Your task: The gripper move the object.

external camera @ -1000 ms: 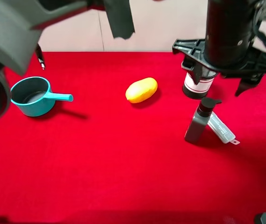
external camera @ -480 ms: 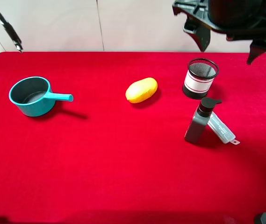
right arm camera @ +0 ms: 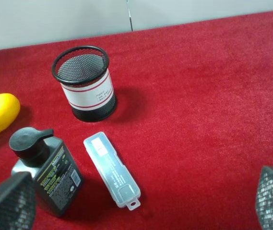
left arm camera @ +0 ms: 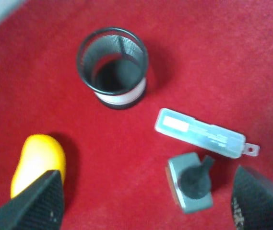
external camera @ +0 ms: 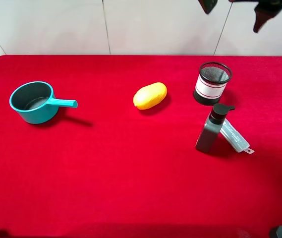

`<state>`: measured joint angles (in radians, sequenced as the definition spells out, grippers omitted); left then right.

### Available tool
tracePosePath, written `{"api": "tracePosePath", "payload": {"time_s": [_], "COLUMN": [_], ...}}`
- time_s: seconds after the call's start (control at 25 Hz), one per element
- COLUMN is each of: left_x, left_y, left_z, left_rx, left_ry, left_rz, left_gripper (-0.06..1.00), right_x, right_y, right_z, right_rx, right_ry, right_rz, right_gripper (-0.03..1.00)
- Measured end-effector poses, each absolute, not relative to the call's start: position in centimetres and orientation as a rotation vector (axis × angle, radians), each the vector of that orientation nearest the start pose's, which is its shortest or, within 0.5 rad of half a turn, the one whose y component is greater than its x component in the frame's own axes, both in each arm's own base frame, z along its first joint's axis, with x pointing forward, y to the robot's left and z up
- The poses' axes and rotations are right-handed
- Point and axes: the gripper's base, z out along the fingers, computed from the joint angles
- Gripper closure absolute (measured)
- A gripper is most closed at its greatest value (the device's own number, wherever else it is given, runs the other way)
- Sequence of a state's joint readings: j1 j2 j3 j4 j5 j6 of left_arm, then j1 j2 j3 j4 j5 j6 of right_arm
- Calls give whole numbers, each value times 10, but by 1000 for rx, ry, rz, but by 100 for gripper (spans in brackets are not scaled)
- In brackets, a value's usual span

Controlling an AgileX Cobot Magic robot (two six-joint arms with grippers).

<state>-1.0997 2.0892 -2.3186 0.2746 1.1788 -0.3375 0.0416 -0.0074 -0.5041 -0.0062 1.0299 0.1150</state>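
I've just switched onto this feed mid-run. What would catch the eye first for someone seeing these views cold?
The bright red cloth over the table dominates, with a yellow oval fruit-like object near its middle and a teal saucepan alone at far left. On the right is a tight cluster: a black mesh cup, the dark grey pump bottle upright just nearer the camera, and a translucent flat case lying beside the bottle.

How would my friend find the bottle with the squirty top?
On the red table, look right, in front of the black mesh cup. The pump bottle is the upright dark grey one with a black top; the clear case beside it lies flat.
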Motion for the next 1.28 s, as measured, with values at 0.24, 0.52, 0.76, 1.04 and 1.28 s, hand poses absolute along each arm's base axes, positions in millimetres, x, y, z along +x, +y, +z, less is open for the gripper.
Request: {"api": "tracePosePath", "payload": {"time_s": [0.24,0.52,0.76,1.04,1.28], "left_x": [231,229,227,214,190], "left_y": [-389,-370,-335,-284,-245], "left_z": [392,393,389,379,371], "left_rx": [956,1007,1024,1036,1064], "left_ry": [2158,2135,2183,2254,2285], "left_rz": [-207,-85,-1,82,114], "left_gripper": [24,24,24,24,24], "right_x": [-5,-5,-5,-5,-5], "right_y": [0,1,1,1,1], "right_z": [281,281,281,281,281], "right_rx": [74,73,73,73,73], "right_ry": [2002,2001,2002,2002,2001], "right_rz": [100,112,113,113,113], "right_gripper": [27,27,27,27,27]}}
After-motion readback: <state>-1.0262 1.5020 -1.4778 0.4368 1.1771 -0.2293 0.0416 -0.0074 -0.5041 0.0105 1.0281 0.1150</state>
